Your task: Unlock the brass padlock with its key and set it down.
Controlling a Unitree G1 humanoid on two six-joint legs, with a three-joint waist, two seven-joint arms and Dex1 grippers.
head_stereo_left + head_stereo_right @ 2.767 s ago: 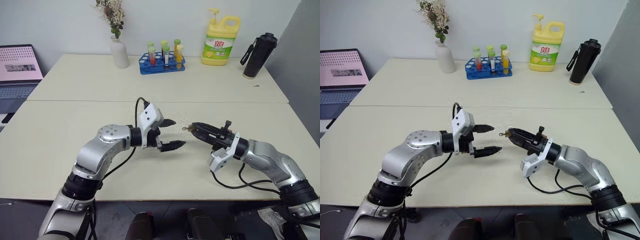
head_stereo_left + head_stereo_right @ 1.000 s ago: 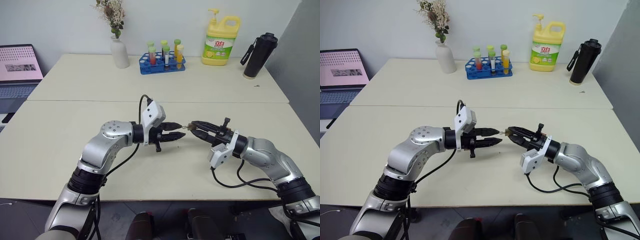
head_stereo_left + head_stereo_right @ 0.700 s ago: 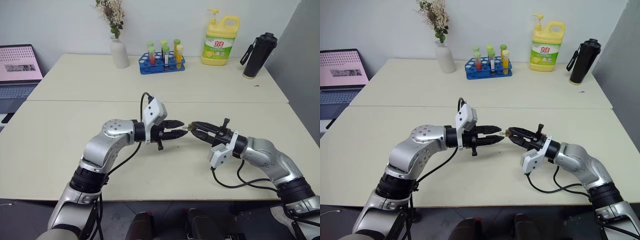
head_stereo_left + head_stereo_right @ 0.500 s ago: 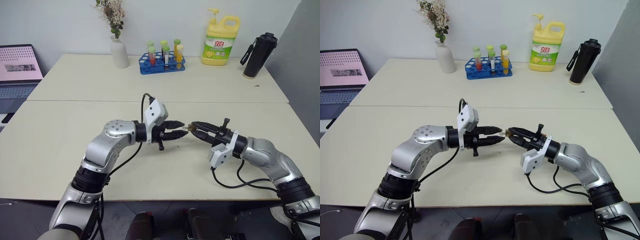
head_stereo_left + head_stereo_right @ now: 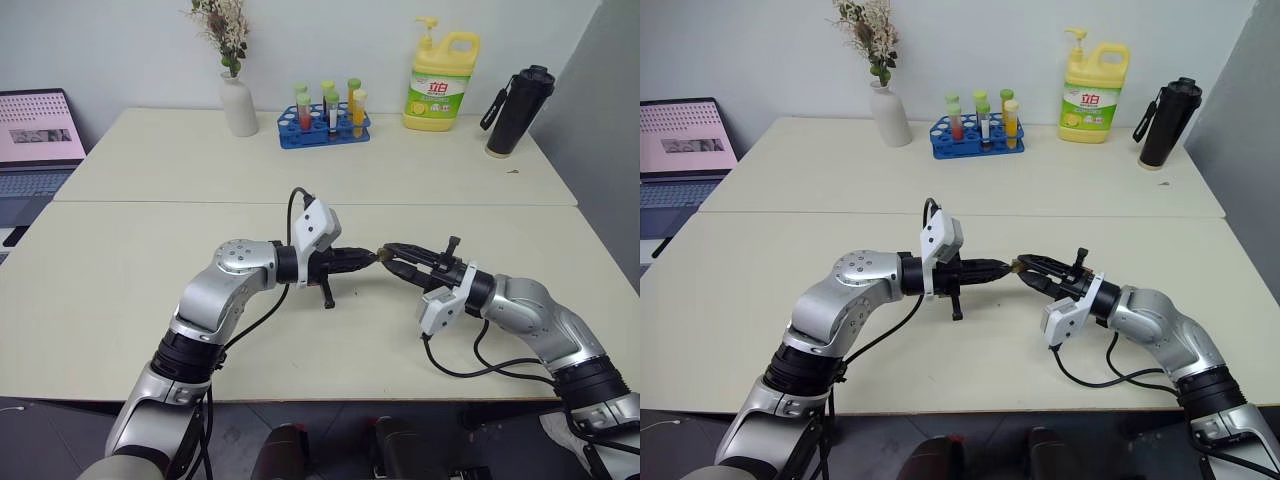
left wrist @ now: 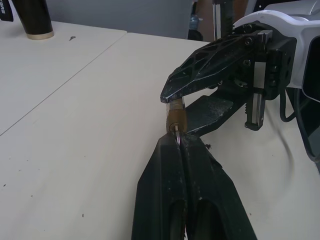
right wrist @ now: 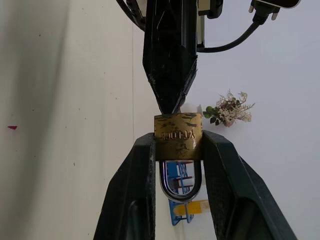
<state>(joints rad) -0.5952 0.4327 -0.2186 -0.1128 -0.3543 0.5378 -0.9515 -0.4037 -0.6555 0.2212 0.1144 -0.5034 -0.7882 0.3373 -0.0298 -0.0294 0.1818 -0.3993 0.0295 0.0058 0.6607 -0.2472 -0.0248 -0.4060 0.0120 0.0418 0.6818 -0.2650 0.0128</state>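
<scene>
My right gripper [image 7: 177, 144] holds the small brass padlock [image 7: 177, 136] by its sides above the middle of the table [image 5: 110, 270], silver shackle toward the wrist. The lock's base faces my left gripper [image 6: 178, 138]. That gripper points straight at it, fingers pressed together. A thin silvery sliver, the key [image 6: 177, 131], sits pinched between the tips and meets the padlock [image 6: 175, 116] at its base. In the head views the two grippers meet tip to tip, left gripper [image 5: 366, 258] against right gripper [image 5: 388, 252], with the lock [image 5: 1015, 265] a tiny gold speck between them.
At the table's far edge stand a white vase with dried flowers [image 5: 239, 105], a blue test-tube rack [image 5: 325, 126], a yellow detergent bottle [image 5: 441, 82] and a black flask [image 5: 518, 110]. A laptop [image 5: 35, 135] sits at the far left.
My left gripper has drawn its fingers together, from wide apart to shut, right at the padlock's base. The right gripper and the lock have stayed in place.
</scene>
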